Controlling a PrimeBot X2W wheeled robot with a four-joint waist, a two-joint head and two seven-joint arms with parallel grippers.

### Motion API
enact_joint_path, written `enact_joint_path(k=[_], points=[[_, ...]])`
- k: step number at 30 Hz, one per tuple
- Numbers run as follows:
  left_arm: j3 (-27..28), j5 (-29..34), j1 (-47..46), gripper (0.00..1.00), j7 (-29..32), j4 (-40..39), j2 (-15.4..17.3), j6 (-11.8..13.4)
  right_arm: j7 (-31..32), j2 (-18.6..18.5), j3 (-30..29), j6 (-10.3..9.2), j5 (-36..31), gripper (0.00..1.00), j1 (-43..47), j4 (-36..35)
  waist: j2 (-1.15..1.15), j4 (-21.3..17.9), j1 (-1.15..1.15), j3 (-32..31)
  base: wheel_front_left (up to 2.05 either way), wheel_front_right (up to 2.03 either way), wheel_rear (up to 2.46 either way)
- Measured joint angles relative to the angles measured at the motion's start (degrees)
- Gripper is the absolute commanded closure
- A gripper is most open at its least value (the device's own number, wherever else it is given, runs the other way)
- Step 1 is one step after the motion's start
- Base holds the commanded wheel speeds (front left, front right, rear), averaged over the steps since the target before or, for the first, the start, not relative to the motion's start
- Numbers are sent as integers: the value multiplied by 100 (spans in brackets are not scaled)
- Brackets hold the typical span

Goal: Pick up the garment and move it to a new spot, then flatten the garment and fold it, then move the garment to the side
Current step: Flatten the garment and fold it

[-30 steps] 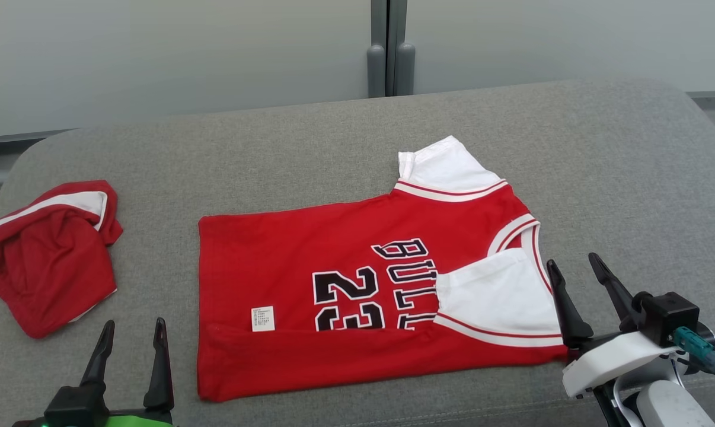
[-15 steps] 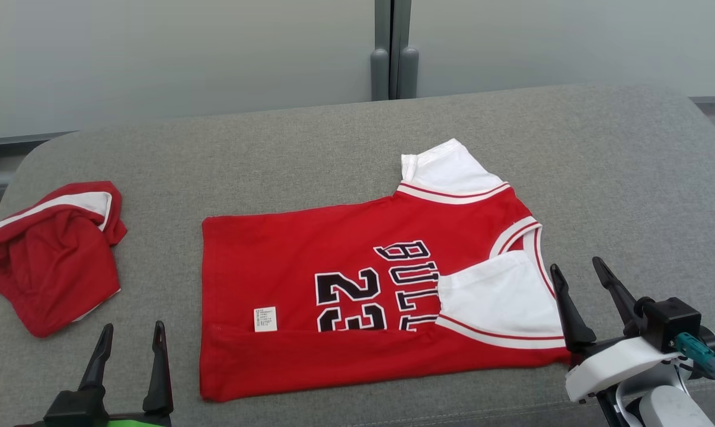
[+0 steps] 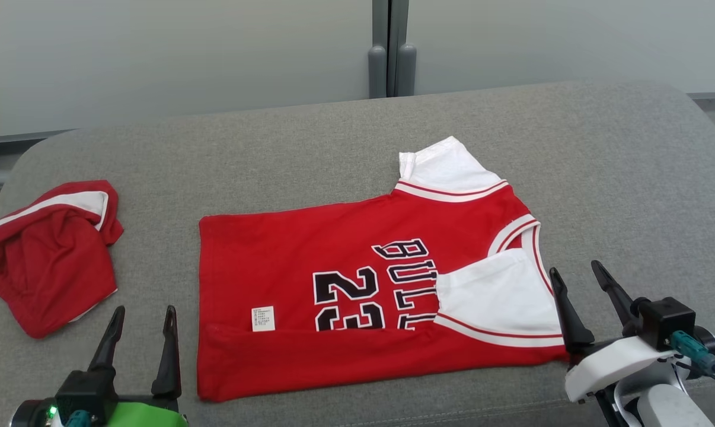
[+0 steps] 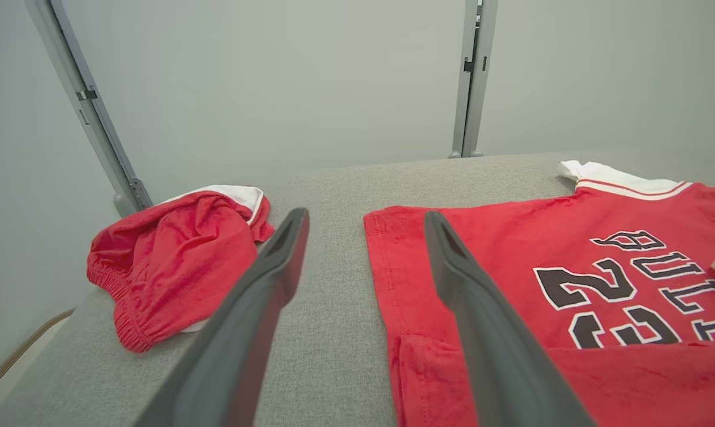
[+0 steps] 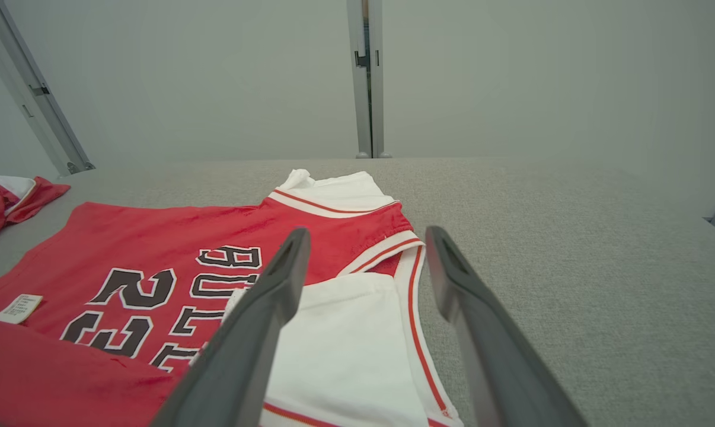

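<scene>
The garment (image 3: 334, 261) is a red jersey with black lettering and white sleeves, lying flat on the grey padded surface (image 3: 600, 166). Its near long edge and near white sleeve are folded inward. My left gripper (image 3: 144, 309) stands open just off the jersey's hem corner, with nothing between its fingers. In the left wrist view the left gripper (image 4: 366, 214) frames the hem edge of the garment (image 4: 511, 267). My right gripper (image 3: 573, 268) stands open beside the collar end, empty. In the right wrist view the right gripper (image 5: 367, 232) hovers over the folded white sleeve of the garment (image 5: 126, 237).
Crumpled red shorts (image 3: 43, 255) with white trim lie at the far left, near the surface's rounded left edge; the left wrist view shows the shorts (image 4: 174, 261) too. A pale wall with a grey post (image 3: 387, 53) rises behind. Bare grey padding stretches right of the jersey.
My left gripper has moved forward and slightly right, closer to the hem corner. The right gripper has drawn back a little. The jersey and shorts lie as before.
</scene>
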Motion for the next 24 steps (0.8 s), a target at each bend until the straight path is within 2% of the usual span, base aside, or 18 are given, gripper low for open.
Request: enact_joint_path(k=[11, 16, 20, 24], points=[[-633, -419, -1283, 0, 156, 942, 454, -122, 3, -88, 495, 0, 44, 0, -1287, 964, 0, -110, 0, 320, 0, 0, 0], [-1287, -1281, -2051, 0, 322, 1541, 754, -135, 3, -59, 701, 1, 100, 0, -2159, 1561, 0, -156, 0, 595, 0, 0, 0], [-1757, -1855, -2699, 0, 476, 2046, 1187, -140, 2, 2, 901, 0, 138, 0, -2840, 1930, 0, -202, 0, 855, 0, 0, 0], [-2102, -2358, -3288, 0, 634, 2501, 1561, -141, 1, 78, 994, 0, 191, 0, -3343, 2014, 0, -267, 0, 1130, 0, 0, 0]])
